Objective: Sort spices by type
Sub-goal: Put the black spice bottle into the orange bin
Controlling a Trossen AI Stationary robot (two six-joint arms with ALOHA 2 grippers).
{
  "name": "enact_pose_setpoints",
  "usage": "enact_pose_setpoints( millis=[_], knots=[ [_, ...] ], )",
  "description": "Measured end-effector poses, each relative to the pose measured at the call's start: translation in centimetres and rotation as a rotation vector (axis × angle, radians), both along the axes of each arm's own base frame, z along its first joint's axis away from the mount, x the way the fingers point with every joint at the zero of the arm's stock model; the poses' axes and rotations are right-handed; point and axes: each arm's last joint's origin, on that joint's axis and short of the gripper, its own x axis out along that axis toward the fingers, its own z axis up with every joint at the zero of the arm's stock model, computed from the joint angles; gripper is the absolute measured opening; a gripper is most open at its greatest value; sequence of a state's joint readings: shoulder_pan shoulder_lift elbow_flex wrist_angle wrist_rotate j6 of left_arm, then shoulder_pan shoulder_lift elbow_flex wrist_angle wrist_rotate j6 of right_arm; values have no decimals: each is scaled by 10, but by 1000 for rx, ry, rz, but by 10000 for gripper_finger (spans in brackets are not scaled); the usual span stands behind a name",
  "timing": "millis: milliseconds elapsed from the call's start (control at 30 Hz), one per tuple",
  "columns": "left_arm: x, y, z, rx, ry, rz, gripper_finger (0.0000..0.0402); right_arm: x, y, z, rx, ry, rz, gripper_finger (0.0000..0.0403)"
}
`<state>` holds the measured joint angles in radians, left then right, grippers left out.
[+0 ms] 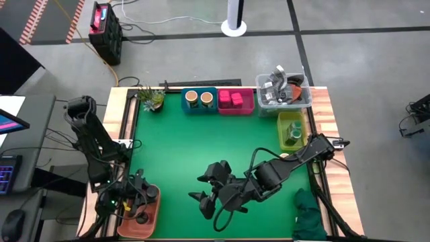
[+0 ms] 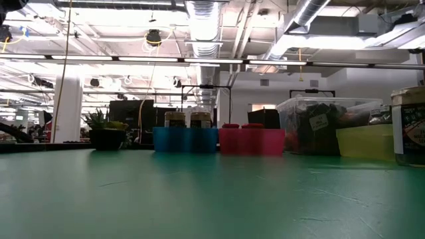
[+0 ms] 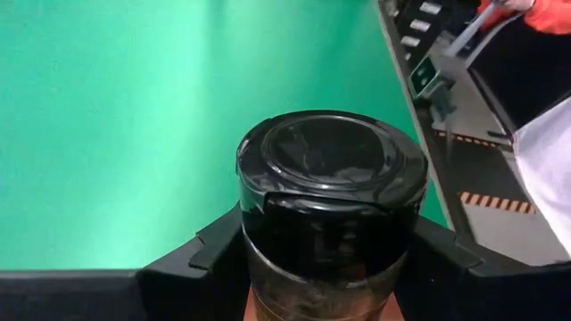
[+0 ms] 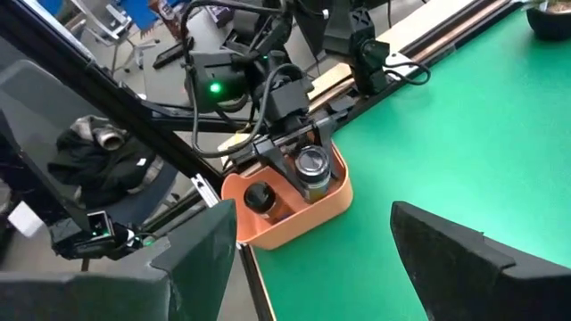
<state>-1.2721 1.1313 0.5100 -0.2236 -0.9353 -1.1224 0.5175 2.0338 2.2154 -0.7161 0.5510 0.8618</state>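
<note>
Left hand [image 3: 326, 267] is clamping your upright dark-lidded jar [image 3: 330, 178] right over the orange tray [image 4: 294, 218]; right hand [image 4: 312, 259] is hanging open, empty.

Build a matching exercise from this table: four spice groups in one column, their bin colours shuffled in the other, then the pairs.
Things:
1. tan-topped jars
2. pink packs
3. green jar
4. dark-lidded jar in the left gripper

Bins:
A. yellow bin, right edge of the mat
B. orange bin, near left corner
C. blue bin, far edge
D. magenta bin, far edge beside the blue one

Pairs: 1-C, 2-D, 3-A, 4-B. The right gripper hangs open over the mat, holding nothing.
</note>
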Motion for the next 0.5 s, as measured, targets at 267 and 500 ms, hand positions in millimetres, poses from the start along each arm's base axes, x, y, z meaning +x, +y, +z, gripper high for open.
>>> enact_pose_setpoints(
  millis=[267, 500],
  knots=[
    [-3, 5, -11, 31, 12, -16, 206, 0, 0, 0, 4, 1, -2, 322],
    [-4, 6, -14, 71, 39, -72, 206, 0, 0, -1, 1, 6, 0, 322]
  ],
)
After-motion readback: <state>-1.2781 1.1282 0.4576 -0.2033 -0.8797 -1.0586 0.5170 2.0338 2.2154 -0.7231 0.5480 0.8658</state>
